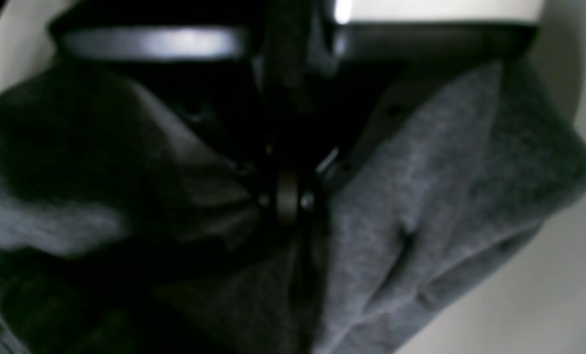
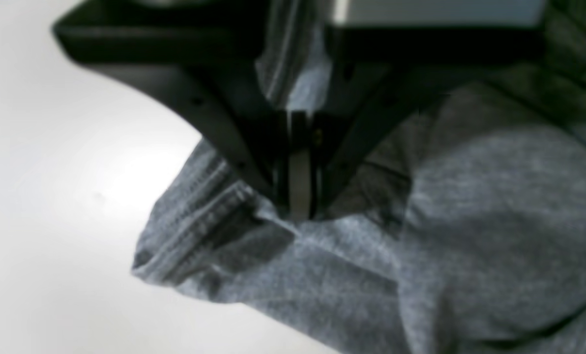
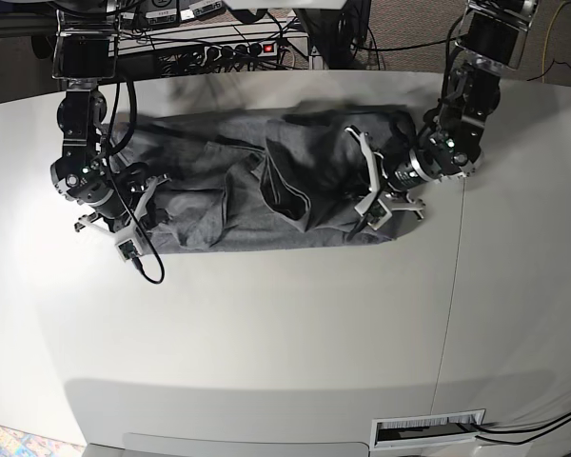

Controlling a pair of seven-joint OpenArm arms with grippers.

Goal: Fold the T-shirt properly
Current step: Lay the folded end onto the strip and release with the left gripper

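The grey T-shirt (image 3: 266, 190) lies in a long creased band across the far half of the white table (image 3: 285, 333). My left gripper (image 3: 371, 208) is at the band's right end in the base view, jaws shut with cloth bunched on both sides. In the left wrist view the shirt (image 1: 445, 187) folds around the closed left gripper (image 1: 288, 201). My right gripper (image 3: 150, 198) is at the band's left end. In the right wrist view the right gripper (image 2: 298, 209) is shut on the shirt (image 2: 494, 221) beside a stitched hem (image 2: 199, 221).
A power strip and cables (image 3: 219, 43) run behind the table's far edge. A seam (image 3: 452, 314) crosses the tabletop on the right. A vent slot (image 3: 428, 430) sits at the near edge.
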